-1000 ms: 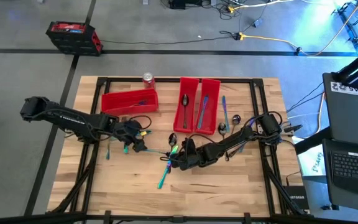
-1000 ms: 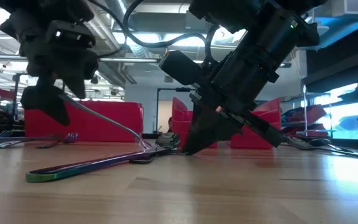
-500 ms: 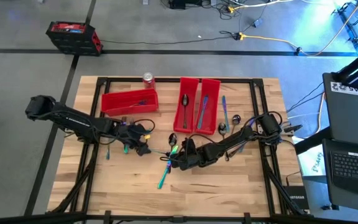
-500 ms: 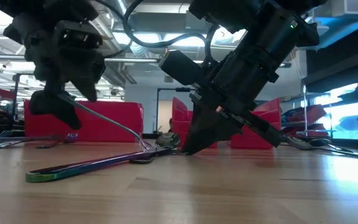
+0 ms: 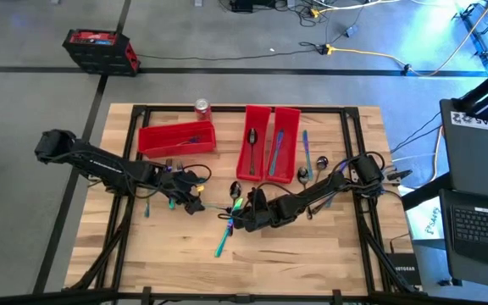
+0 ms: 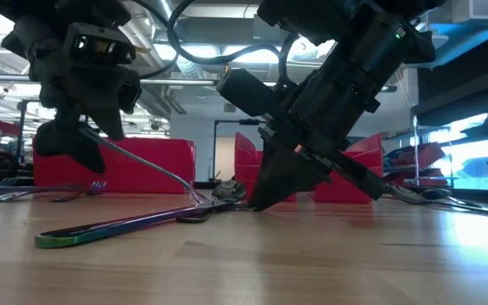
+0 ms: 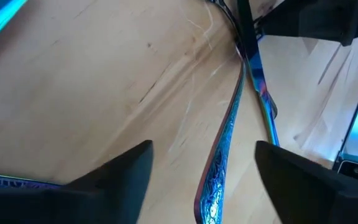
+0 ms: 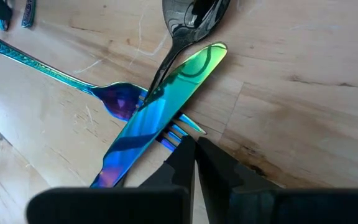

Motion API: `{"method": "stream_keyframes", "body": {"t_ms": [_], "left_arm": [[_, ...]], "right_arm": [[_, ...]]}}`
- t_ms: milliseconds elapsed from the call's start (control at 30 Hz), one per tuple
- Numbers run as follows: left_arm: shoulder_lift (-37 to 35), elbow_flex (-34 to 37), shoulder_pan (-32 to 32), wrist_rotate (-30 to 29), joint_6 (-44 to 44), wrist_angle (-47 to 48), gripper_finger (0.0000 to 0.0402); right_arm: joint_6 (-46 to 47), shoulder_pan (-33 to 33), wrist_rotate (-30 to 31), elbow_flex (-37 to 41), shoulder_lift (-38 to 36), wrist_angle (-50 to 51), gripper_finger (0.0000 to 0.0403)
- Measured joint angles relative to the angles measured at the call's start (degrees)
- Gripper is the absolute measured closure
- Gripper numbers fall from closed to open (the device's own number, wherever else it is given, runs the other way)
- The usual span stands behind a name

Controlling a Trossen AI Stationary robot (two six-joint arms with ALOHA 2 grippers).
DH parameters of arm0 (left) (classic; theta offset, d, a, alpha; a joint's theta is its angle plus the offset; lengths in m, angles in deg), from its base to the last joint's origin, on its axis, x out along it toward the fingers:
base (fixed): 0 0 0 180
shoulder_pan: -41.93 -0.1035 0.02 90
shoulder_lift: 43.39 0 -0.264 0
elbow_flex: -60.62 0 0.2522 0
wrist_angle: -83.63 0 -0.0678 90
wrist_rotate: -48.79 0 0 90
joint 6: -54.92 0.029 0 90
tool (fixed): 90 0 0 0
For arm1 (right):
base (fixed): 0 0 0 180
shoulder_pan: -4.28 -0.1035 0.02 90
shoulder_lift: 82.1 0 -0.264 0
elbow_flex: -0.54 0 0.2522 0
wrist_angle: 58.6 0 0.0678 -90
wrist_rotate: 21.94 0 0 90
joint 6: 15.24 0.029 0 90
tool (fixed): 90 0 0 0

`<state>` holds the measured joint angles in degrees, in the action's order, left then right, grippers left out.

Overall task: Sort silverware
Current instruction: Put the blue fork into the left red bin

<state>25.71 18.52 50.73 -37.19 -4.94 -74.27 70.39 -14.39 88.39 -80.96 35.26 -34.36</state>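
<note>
While my clenched right hand (image 8: 191,149) pins the crossed knife (image 8: 160,112) and fork (image 8: 120,99), my left hand (image 7: 197,180), half-released, straddles a handle (image 7: 219,155); closing could drag the whole tangle across the counter (image 5: 312,246).

My left gripper (image 5: 195,200) low over the wooden worktop (image 5: 312,246), my right gripper (image 5: 242,218) at the crossed silverware (image 5: 230,216), red bins (image 5: 269,140) behind

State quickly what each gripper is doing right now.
Left gripper: open, holding nothing, astride a fork handle.
Right gripper: shut, tips on the silverware pile.
</note>
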Motion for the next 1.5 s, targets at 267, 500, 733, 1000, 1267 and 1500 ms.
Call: {"method": "stream_keyframes", "body": {"t_ms": [267, 500, 733, 1000, 1267, 1500], "left_arm": [[-0.04, 0.0, 0.1, -0.28, -0.23, -1.7, 0.0245], [-0.04, 0.0, 1.13, 1.83, -0.41, -1.57, 0.0287], [-0.07, 0.0, 1.09, 0.59, 0.35, -2.46, 0.0303], [-0.09, 0.0, 2.82, 0.12, 1.43, -3.14, 0.0328], [-0.09, 0.0, 3.24, -2.11, -0.72, -2.93, 0.033], [-0.09, 0.0, 3.23, -2.39, -1.41, -3.03, 0.033]], "right_arm": [[-0.47, 0.02, 0.0, 0.0, 0.0, 0.0, 0.0403], [-0.51, 0.02, 0.07, -0.02, 0.0, 0.02, 0.0403], [-1.81, 0.03, 0.14, -0.02, 0.0, 0.01, 0.0403], [-1.85, 0.04, 0.63, 0.0, 0.0, 0.09, 0.0403], [-2.7, 0.04, 1.29, 0.0, 0.0, 0.17, 0.0403], [-3.13, 0.07, 1.29, 0.0, 0.0, 0.22, 0.0403]]}}
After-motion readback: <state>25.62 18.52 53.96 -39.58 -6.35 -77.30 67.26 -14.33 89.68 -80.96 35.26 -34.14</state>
